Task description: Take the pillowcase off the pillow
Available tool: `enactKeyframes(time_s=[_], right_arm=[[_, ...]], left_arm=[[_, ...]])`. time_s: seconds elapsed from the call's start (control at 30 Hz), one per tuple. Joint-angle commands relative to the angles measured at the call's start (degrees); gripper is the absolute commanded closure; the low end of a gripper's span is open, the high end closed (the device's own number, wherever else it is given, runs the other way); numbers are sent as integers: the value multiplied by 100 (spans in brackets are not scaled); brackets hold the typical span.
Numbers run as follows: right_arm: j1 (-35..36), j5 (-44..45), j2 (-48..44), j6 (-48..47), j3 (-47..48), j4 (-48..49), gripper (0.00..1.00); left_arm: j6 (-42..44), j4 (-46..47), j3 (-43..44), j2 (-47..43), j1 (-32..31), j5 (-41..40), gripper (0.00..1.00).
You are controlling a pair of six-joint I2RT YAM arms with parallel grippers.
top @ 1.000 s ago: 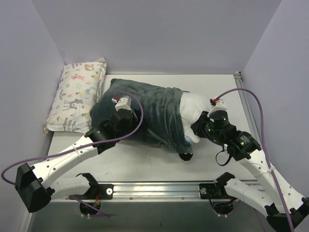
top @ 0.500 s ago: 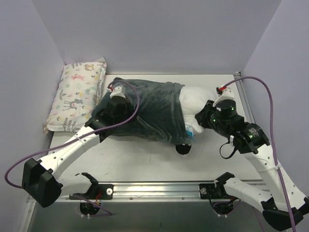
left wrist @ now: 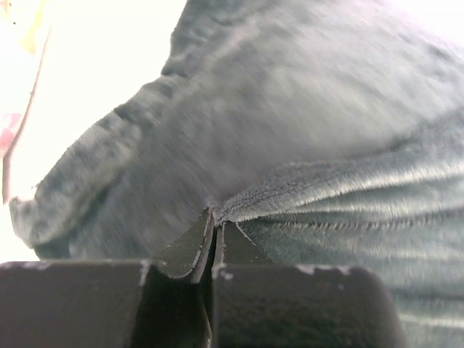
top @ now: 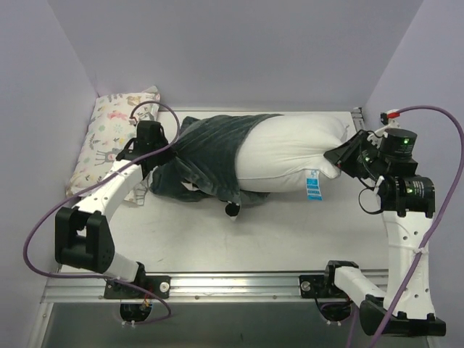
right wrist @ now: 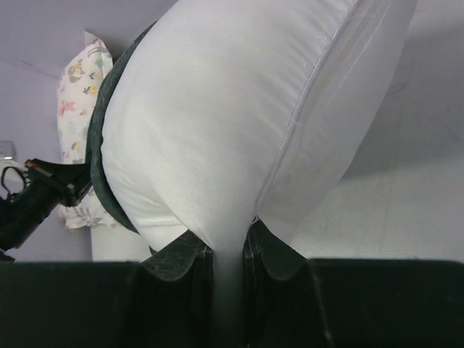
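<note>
Left gripper (left wrist: 212, 219) pinches the pillowcase (top: 209, 154), right gripper (right wrist: 229, 241) pinches the pillow (top: 284, 154), pale table (top: 290, 233) beneath, lilac walls (top: 232, 51) around

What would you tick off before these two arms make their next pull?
1. Left gripper pinches the pillowcase: ok, shut on a fold.
2. Right gripper holds the pillow: ok, shut on its end.
3. Pillow free of the pillowcase: not ok, its left part is inside.
4. Room to the left: cannot tell, the printed pillow lies close by.
5. Room to the right: not ok, the right gripper is near the edge of the table.
</note>
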Motion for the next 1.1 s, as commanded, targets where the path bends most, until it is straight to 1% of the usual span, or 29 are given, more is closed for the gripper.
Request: enactKeyframes(time_s=[0.0, 0.03, 0.13, 0.23, 0.3, 0.33, 0.37, 0.43, 0.47, 0.53, 0.57, 0.67, 0.7, 0.77, 0.8, 0.83, 0.87, 0.9, 0.93, 1.0, 1.03, 1.07], right_arm=[[-839, -227, -167, 150, 711, 621, 100], [-937, -446, -158, 202, 711, 621, 100], [-929, -623, -175, 159, 536, 639, 100], [-929, -598, -220, 19, 194, 648, 100], [-929, -633, -185, -43, 35, 604, 100], [-920, -650, -193, -52, -18, 595, 91], [-920, -633, -184, -61, -44, 586, 69], [-876, -554, -202, -87, -97, 569, 50], [-867, -423, -211, -148, -97, 525, 36], [-858, -239, -237, -210, -71, 446, 28], [-850, -98, -254, -236, -71, 367, 21], [-780, 219, -272, -316, -97, 323, 14], [-736, 263, -211, -324, -89, 331, 13], [-447, 290, 42, -333, -80, 323, 11], [-263, 394, 157, -359, -62, 331, 11], [-43, 717, 289, -508, -45, 331, 10], [551, 964, 595, -561, -36, 314, 8], [765, 1175, 737, -623, -71, 305, 8], [1002, 1647, 878, -667, -123, 314, 7], [1459, 1880, 1333, -659, -264, 349, 6], [1566, 2211, 1493, -658, -343, 401, 5], [1663, 2310, 1816, -650, -387, 471, 5]], left_arm=[[310, -401, 230, 554, 749, -756, 100], [310, -392, 222, 677, 793, -729, 100], [345, -235, 108, 722, 697, -535, 100], [371, -111, -147, 564, 434, -386, 100], [336, -41, -418, 415, 100, -394, 100], [292, -23, -533, 249, -40, -420, 100], [240, 21, -656, 152, -311, -447, 100], [65, 100, -1060, -85, -498, -429, 100], [-15, 126, -1244, -182, -586, -412, 100], [-155, 311, -1763, -489, -630, -289, 100], [-191, 328, -1912, -604, -631, -272, 100], [-270, 311, -2317, -1035, -648, -148, 100], [-288, 285, -2405, -1158, -674, -44, 100], [-306, 197, -2564, -1536, -753, 27, 100], [-297, 32, -2608, -1659, -788, 27, 100], [-314, -22, -2660, -1912, -841, 71, 100], [-297, -58, -2783, -2037, -850, 141, 100], [-297, -180, -2836, -2151, -850, 142, 100], [-271, -233, -2889, -2344, -859, 150, 100], [-262, -365, -3012, -2520, -877, 203, 100], [-270, -374, -3047, -2652, -885, 255, 100], [-288, -392, -3091, -2714, -885, 343, 100]])
